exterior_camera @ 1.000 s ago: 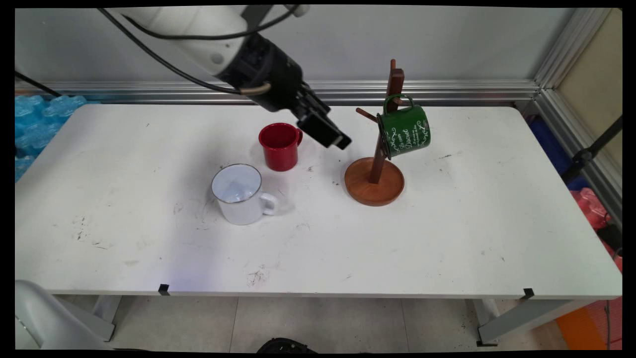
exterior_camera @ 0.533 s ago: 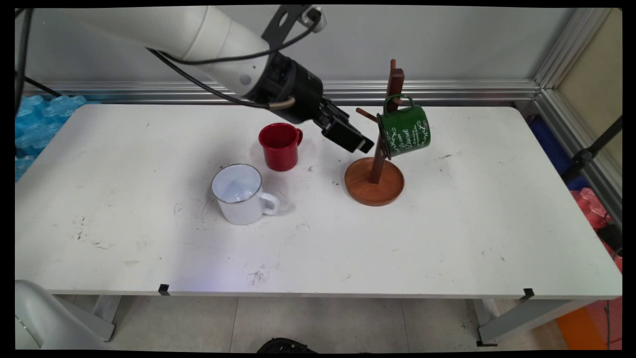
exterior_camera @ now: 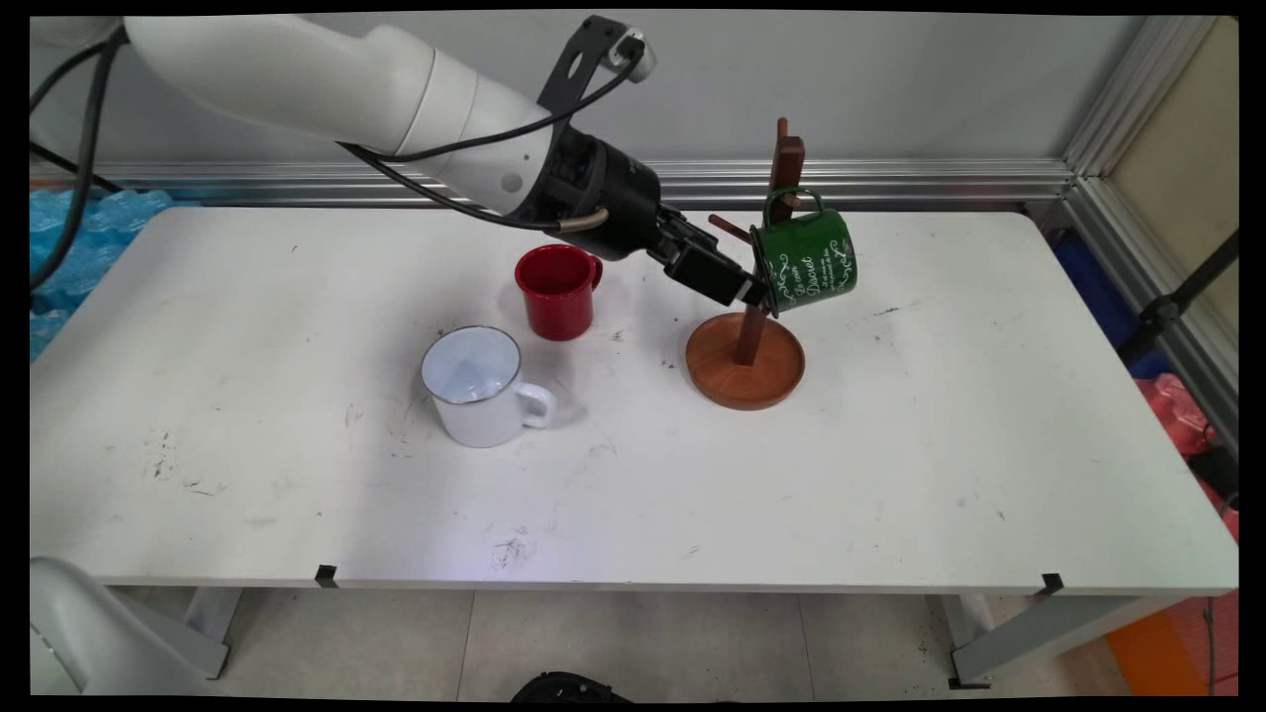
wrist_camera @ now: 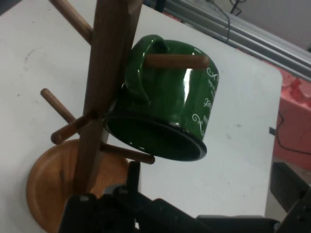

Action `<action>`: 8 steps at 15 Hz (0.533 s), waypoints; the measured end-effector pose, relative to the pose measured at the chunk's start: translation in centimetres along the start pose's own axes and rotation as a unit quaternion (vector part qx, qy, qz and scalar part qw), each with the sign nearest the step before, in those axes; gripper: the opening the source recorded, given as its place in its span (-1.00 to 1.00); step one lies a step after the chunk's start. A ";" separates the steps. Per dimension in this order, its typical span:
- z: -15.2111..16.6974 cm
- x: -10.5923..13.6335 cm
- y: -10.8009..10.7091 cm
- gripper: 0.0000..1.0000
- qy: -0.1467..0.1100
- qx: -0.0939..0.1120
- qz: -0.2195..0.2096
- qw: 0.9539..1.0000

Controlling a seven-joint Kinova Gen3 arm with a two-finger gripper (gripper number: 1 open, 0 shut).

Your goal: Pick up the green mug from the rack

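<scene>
A green enamel mug (exterior_camera: pixel 808 259) with white lettering hangs by its handle on a peg of the wooden mug tree (exterior_camera: pixel 767 247), mouth tilted down and to the left. My gripper (exterior_camera: pixel 744 288) reaches in from the left and is right at the mug's rim, beside the tree's post. In the hand view the green mug (wrist_camera: pixel 170 111) fills the middle, and the gripper (wrist_camera: pixel 211 191) is open, one finger (wrist_camera: pixel 132 175) just under the mug's rim by the post and the other far right. Nothing is held.
A red mug (exterior_camera: pixel 557 291) stands upright left of the tree's round base (exterior_camera: pixel 745 361). A white mug (exterior_camera: pixel 479 387) stands nearer the front, handle to the right. Blue wrapping (exterior_camera: pixel 74 247) lies off the table's left end. Metal rails run along the back wall.
The arm has swung right and slightly down, carrying the gripper from beside the red mug up to the green mug's rim. The mugs and the tree have not moved.
</scene>
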 end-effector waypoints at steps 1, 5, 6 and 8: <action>0.1 -0.1 -0.3 1.00 0.003 -0.005 -0.004 1.000; 0.3 -0.6 -1.4 1.00 0.014 -0.032 -0.020 0.999; 0.3 -0.7 -1.6 1.00 0.017 -0.039 -0.023 0.999; 0.5 -0.9 -2.2 1.00 0.022 -0.054 -0.032 0.998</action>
